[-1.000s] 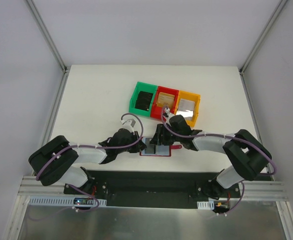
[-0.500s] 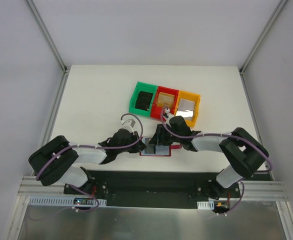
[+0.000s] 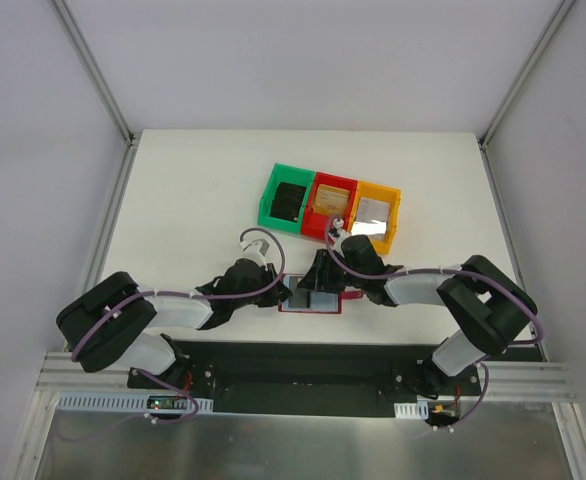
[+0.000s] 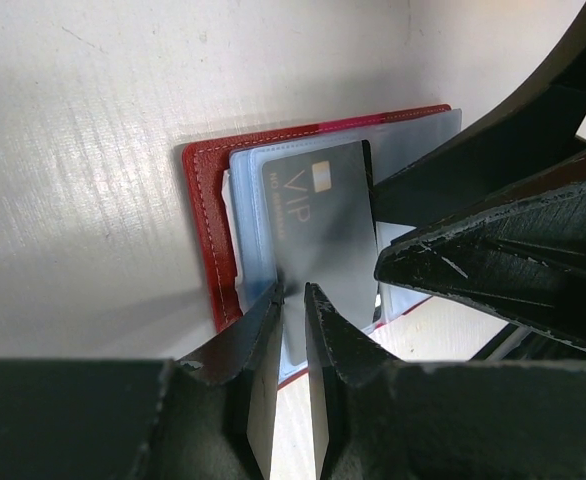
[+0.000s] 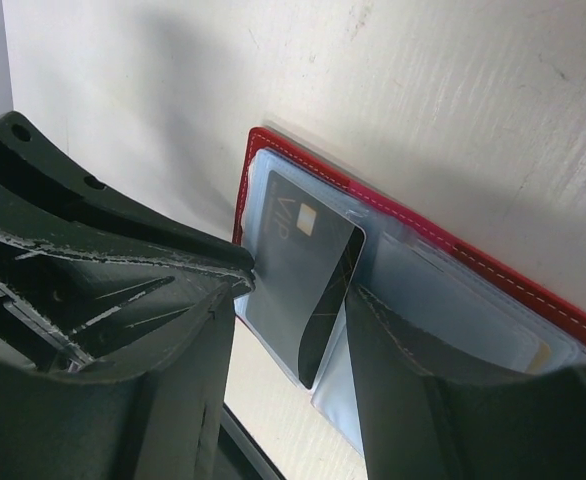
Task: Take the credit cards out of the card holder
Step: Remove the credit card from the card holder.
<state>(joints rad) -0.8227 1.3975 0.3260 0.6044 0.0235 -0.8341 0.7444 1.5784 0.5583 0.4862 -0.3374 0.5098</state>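
The left gripper (image 4: 293,292) is closed to a thin slit, pinching the edge of a blue-grey pocket at 9 o'clock on the open red card holder (image 4: 201,220). The right gripper (image 5: 293,300) stands about half open with a dark grey card (image 5: 303,260) between its fingers. One finger lies against each long edge of the card, which tilts up out of the pocket.

The card reads "VIP" in pale letters beside a small gold chip. A smaller line beneath begins "NO", and the rest is too fine to read.

From above, the holder lies flat on the white table (image 3: 193,200), near its front edge and at 6 o'clock from a row of three bins. The green bin (image 3: 273,195) holds a black card, the red bin (image 3: 318,182) a tan one and the orange bin (image 3: 395,200) a silvery one.

Both arms reach low from their bases with elbows out. Their forearms converge on the holder, the left from 9 o'clock and the right from 3 o'clock.
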